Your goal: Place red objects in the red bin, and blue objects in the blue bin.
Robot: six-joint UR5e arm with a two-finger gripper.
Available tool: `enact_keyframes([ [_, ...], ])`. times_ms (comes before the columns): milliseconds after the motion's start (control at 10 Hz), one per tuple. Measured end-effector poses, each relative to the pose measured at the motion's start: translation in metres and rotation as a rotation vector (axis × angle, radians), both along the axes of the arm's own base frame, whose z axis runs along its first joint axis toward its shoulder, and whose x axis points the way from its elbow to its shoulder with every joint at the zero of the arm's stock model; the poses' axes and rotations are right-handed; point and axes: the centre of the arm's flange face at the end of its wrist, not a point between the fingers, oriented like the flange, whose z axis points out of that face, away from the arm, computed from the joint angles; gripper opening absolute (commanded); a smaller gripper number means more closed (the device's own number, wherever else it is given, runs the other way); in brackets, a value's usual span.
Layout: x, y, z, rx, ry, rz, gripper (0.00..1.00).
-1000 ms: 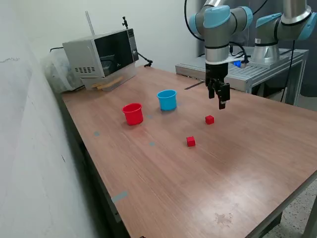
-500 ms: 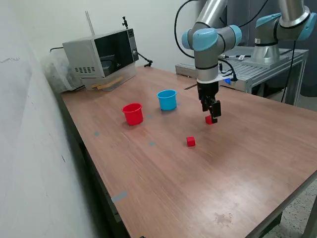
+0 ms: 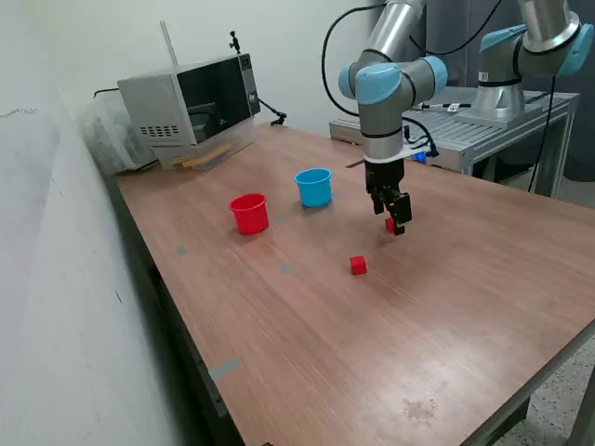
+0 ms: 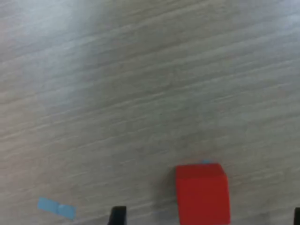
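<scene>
Behind the gripper (image 3: pixel 397 223), fingers apart, one red cube (image 4: pixel 203 193) sits half hidden, its lower edge cropped

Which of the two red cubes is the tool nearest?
The red cube partly hidden behind the tool, farther from the camera; the other red cube sits alone, well clear.

red cube (image 3: pixel 390 224) in plain sight between the jaws, cut off by wrist view's edge
</scene>
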Motion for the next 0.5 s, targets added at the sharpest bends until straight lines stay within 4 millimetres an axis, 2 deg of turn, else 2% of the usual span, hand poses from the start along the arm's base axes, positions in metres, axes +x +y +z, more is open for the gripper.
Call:
enact_keyframes([
  [500, 0.0047, -0.0012, -0.0067, -0.097, -0.019, 0.064, 1.00],
])
